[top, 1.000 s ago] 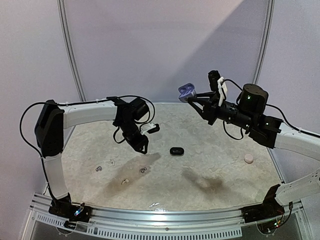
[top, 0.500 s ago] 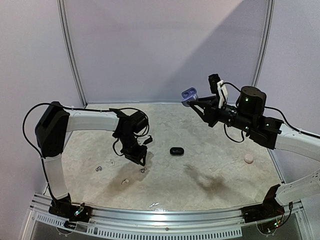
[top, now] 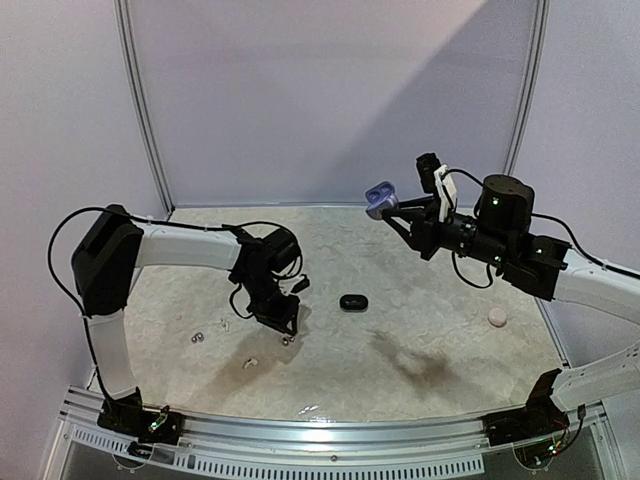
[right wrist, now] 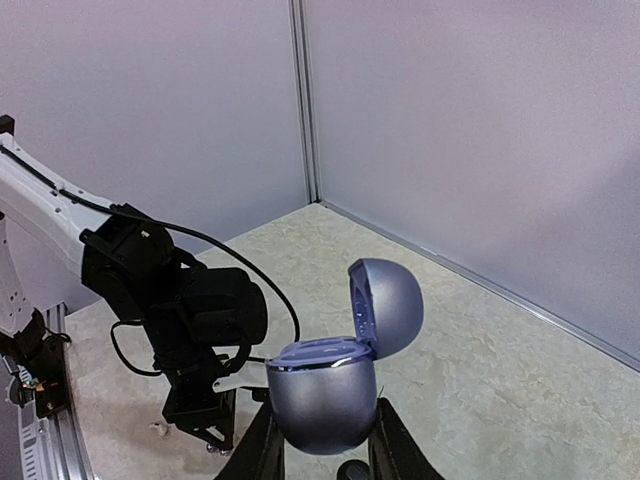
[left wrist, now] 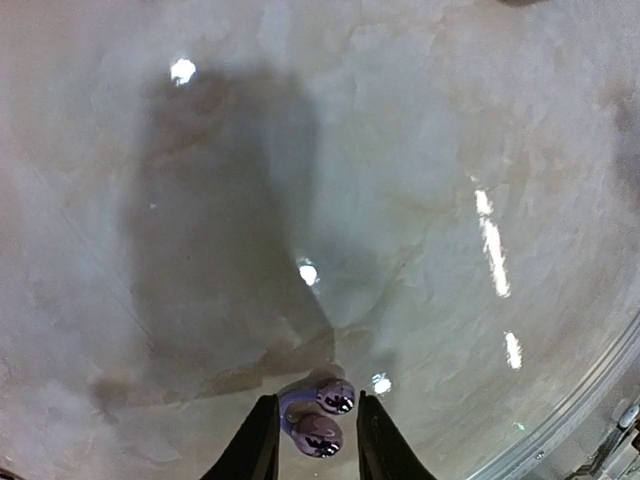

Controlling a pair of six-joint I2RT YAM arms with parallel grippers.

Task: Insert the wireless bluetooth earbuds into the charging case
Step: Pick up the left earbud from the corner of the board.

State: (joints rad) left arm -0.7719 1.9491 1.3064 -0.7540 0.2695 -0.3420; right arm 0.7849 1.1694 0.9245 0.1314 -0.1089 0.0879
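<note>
1. Presently we list one pair of silvery-grey earbuds (left wrist: 318,435), touching each other, lying on the bench (top: 400,320) left of centre, directly under the left arm's tip.
2. Handling, in our judgement: very small and light, with hard, glossy, rounded shells, so they are likely to slip or roll away under a squeeze. We judge it best to take one at a time, across the widest part of the body and low against the bench.
3. Left claw (left wrist: 314,398): it points down at the bench with its jaws a little apart, one on each side of the pair and just beside the shells. We cannot tell whether either jaw touches them. Nothing is lifted.
4. Charging case (right wrist: 325,400): it is held in the air above the far right of the bench, lid swung open, tray facing up. We judge it a rigid, smooth shell that tolerates a firm hold on its lower half.
5. Right claw (right wrist: 325,440): clamped on the case's lower body, one jaw on each side.
6. Also on the bench: a second pair of grey earbuds (top: 198,338) well to the left and a dark oval case (top: 352,302) near the middle.
</note>
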